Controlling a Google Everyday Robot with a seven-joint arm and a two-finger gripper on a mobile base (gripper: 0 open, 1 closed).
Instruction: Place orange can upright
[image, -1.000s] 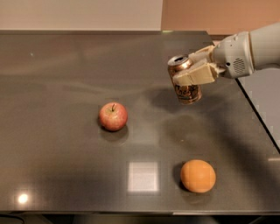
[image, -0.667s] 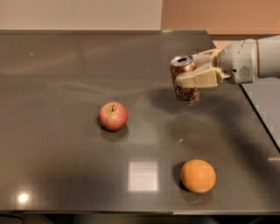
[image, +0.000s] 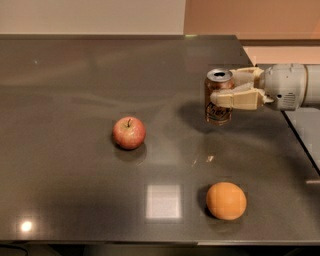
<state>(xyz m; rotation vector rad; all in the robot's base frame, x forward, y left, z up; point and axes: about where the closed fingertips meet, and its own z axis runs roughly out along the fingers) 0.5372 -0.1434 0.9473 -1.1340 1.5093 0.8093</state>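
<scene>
Coppery brown-orange with dark script on its side, the orange can (image: 218, 113) is held upright over the right of the table (image: 75, 75). Its long axis is vertical and its silver top, with the dark drinking hole, faces up. It is a small smooth metal cylinder, and a soft shadow lies on the table to its left. Whether its base rests on the surface or sits just above it cannot be told.

The gripper (image: 225, 86) reaches in level from the right edge on a pale grey, rounded arm. Its two cream, blocky fingers (image: 240, 98) are closed on the can's upper half, one across the near side and one behind.

The tabletop is dark grey, flat and glossy, and it mirrors a pale square of light (image: 162, 201) near the front edge. A round red apple (image: 129, 132) with a short stem sits well to the left of the can. A plain, matte orange fruit (image: 226, 200) lies nearer the front, well apart from the can.
</scene>
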